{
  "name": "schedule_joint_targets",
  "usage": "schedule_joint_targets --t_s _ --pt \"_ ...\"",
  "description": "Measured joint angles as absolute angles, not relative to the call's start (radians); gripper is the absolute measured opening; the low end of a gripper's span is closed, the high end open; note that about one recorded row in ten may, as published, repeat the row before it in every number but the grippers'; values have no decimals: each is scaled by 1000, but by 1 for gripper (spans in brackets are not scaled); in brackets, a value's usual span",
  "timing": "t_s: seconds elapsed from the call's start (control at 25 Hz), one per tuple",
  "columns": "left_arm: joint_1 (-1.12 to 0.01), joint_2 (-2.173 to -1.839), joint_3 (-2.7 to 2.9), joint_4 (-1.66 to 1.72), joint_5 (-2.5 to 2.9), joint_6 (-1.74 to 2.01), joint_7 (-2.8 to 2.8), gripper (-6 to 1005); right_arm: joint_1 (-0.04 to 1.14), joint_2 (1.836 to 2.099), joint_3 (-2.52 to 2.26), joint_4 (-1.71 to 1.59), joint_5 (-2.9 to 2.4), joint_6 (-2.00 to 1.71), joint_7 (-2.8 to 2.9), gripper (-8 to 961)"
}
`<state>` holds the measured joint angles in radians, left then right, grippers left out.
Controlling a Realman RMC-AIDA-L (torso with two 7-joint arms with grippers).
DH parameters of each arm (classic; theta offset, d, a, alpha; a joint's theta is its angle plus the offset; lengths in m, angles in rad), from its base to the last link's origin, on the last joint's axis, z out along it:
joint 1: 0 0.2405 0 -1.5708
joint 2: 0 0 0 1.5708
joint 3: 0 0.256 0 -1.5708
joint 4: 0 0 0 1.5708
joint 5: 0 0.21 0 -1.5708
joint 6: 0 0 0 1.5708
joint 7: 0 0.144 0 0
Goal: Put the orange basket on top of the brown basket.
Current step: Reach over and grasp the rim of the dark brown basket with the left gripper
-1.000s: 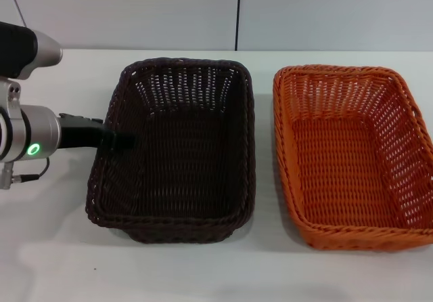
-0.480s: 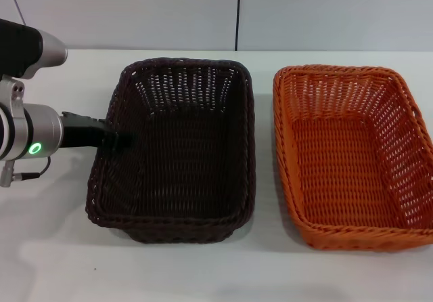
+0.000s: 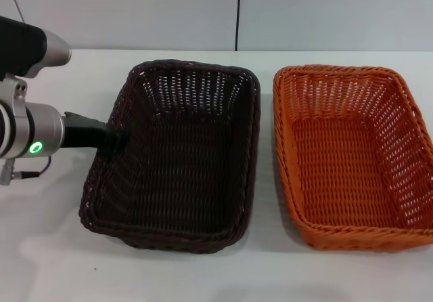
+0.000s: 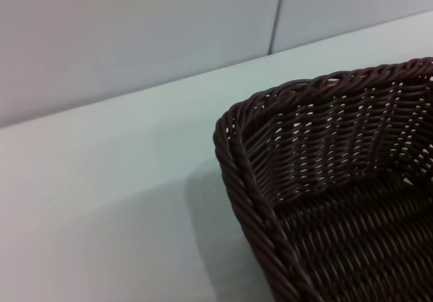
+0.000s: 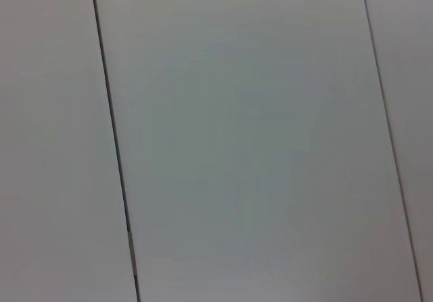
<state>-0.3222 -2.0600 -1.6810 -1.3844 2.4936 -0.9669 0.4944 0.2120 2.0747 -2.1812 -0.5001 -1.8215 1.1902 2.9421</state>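
Note:
The brown basket (image 3: pixel 177 160) sits left of centre on the white table in the head view, empty. My left gripper (image 3: pixel 117 141) reaches in from the left and is shut on the basket's left rim, and the basket is still on the table. The left wrist view shows a corner of the brown basket (image 4: pixel 325 173) close up. The orange basket (image 3: pixel 348 153) stands empty on the table to the right, a narrow gap away from the brown one. My right gripper is out of view.
The white table (image 3: pixel 47 248) runs under both baskets and ends at a pale panelled wall (image 3: pixel 237 11) behind. The right wrist view shows only the wall panels (image 5: pixel 237 139).
The brown basket has shifted slightly in my left gripper's hold, and its outline is now larger and skewed. The orange basket has not moved.

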Motion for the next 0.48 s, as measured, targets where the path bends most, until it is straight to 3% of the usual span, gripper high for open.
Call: schedule_joint_targets --t_s 0.12,0.28,0.48 --pt "-330 -2059 -1712 -1411 2488 -1021 560 276 213 2074 -2181 -500 -1822 1188 2942 717" --pt "-338 -2059 -1738 -1431 2485 -1058 615 256 216 2073 -2181 -500 -1823 1190 2942 717" --pt "-466 -2055 -2003 -1403 2421 -1292 1052 241 216 2073 -2181 -502 -1828 1191 2942 717"
